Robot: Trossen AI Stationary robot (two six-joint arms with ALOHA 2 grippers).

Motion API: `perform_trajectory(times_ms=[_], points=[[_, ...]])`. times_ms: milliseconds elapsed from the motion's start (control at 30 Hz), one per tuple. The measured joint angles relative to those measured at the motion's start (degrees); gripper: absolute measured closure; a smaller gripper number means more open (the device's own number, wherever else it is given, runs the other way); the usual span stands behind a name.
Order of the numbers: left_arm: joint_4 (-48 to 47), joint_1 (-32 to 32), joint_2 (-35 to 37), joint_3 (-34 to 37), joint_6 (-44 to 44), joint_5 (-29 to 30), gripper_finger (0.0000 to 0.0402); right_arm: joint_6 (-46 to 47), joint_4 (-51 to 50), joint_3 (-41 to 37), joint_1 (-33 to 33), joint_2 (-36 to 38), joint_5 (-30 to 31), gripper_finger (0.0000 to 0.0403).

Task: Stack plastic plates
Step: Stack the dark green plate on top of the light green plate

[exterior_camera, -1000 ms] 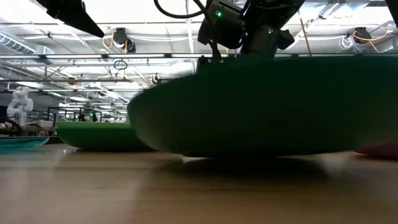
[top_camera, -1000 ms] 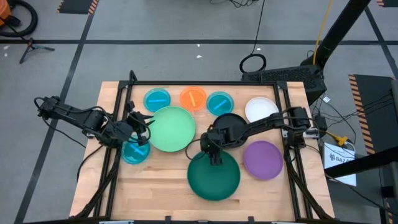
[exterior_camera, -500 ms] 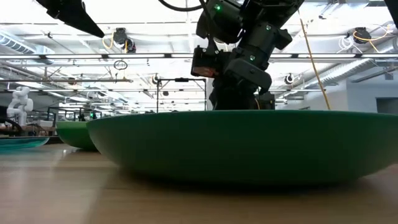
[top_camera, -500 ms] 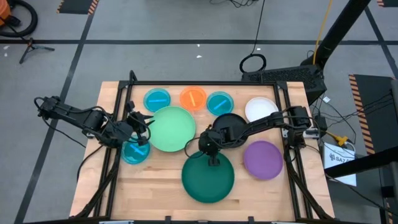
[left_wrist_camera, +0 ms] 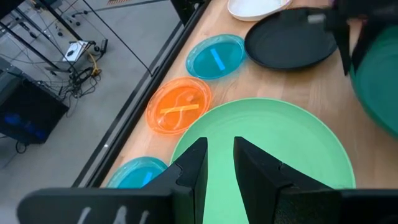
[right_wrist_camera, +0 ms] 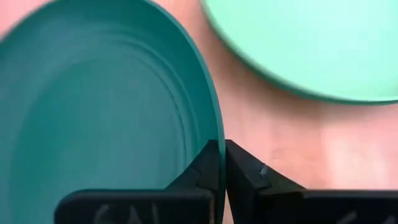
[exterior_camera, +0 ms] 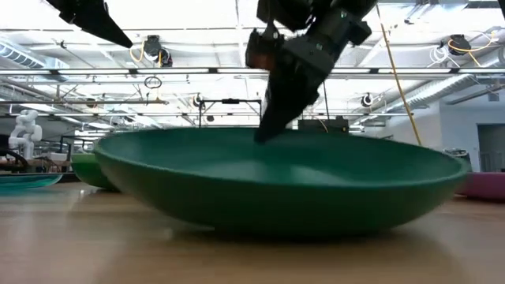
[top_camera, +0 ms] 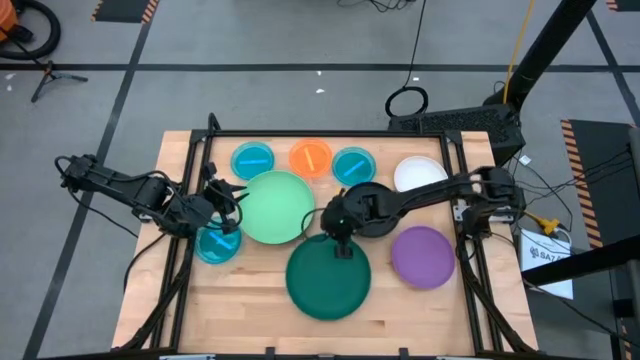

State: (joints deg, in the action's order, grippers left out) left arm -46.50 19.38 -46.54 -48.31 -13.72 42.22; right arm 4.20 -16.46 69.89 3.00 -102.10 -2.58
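Observation:
A large dark green plate (top_camera: 328, 280) lies near the table's front middle, with my right gripper (top_camera: 341, 247) shut on its far rim. Just beyond it to the left sits the large light green plate (top_camera: 275, 207). My left gripper (left_wrist_camera: 221, 149) hovers over that plate's left edge, its fingers a narrow gap apart with nothing between them. A small blue plate (top_camera: 216, 244) lies below the left arm. Two blue plates (top_camera: 252, 160) (top_camera: 352, 165) and an orange one (top_camera: 311, 158) line the far edge. My right gripper pinches the dark green plate's far rim (right_wrist_camera: 217, 134) between its two fingers, one inside the plate and one outside. The fingers slant down from above and from the far side. The far rim is raised, and the plate's underside (exterior_camera: 268, 225) rests on the table.
A black plate (top_camera: 375, 190) lies partly under the right arm, with a white plate (top_camera: 420, 174) behind it and a purple plate (top_camera: 421, 256) at the right. Bare wood (top_camera: 240, 300) shows at the front left. The dark frame rails run along both table sides.
My right gripper has shut on the dark green plate's far rim and risen a little. The plate has shifted slightly toward the table's left edge. Its far rim is tipped up while its underside stays on the wood.

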Motion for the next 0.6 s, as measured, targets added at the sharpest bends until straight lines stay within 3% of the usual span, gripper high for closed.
perform_trajectory(times_ms=[300, 600], points=[[0.02, 0.0, 0.0, 0.0, -0.07, 0.0, 0.0316, 2.72, -0.62, -0.09, -5.05, 7.98, -1.58, 0.0397], [0.02, 0.0, -0.01, 0.0, -0.07, 0.07, 0.0316, 11.49, 5.72, -0.02, -13.88, 6.5, -1.67, 0.0397]])
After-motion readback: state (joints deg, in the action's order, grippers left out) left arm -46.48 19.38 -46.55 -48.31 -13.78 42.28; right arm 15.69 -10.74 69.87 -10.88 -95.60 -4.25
